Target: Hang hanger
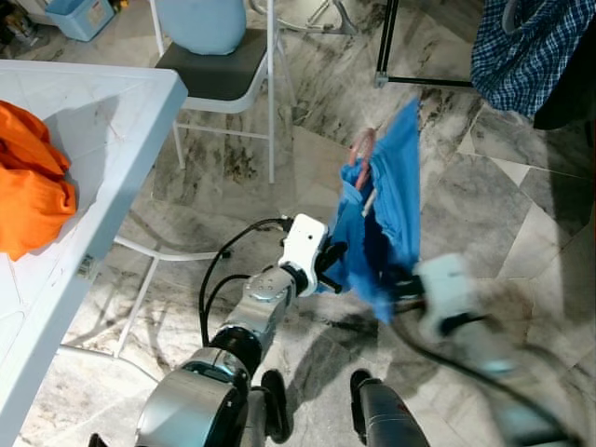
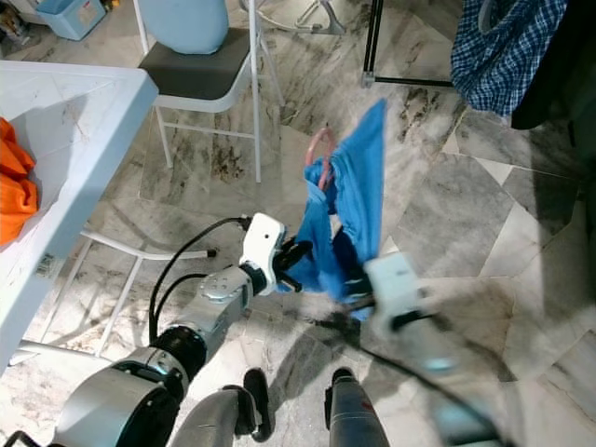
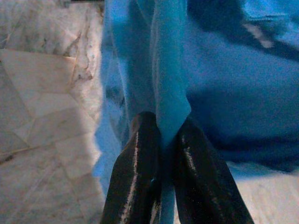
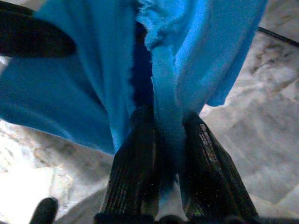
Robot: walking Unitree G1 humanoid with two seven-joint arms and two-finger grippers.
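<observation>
**A:** Going left to right, what have we got? First we see the white table (image 1: 112, 102) with an orange cloth (image 1: 28, 186) on it, and behind it a white chair (image 1: 223, 70) with a light blue cushion (image 1: 200, 23).

**B:** Yep. Then our left gripper (image 3: 163, 144) sits over the marble floor (image 1: 503, 196), fingers (image 3: 135, 172) squeezed together on a fold of the blue garment (image 1: 386, 200). The wrist view makes it pretty clear: cloth pinched right between the two black pads.

**A:** And the hanger?

**B:** We can spot a pinkish hanger (image 1: 361, 154) poking out at the top of the blue garment, held up in the air between both arms, so it's off the floor.

**A:** Right side?

**B:** Our right gripper (image 4: 166, 126) is blurry in the head view, but its wrist view shows the fingers closed on another bunch of the same blue fabric. Further right, a plaid shirt (image 1: 526, 47) hangs up at the corner, next to a black rack (image 1: 386, 47).
</observation>
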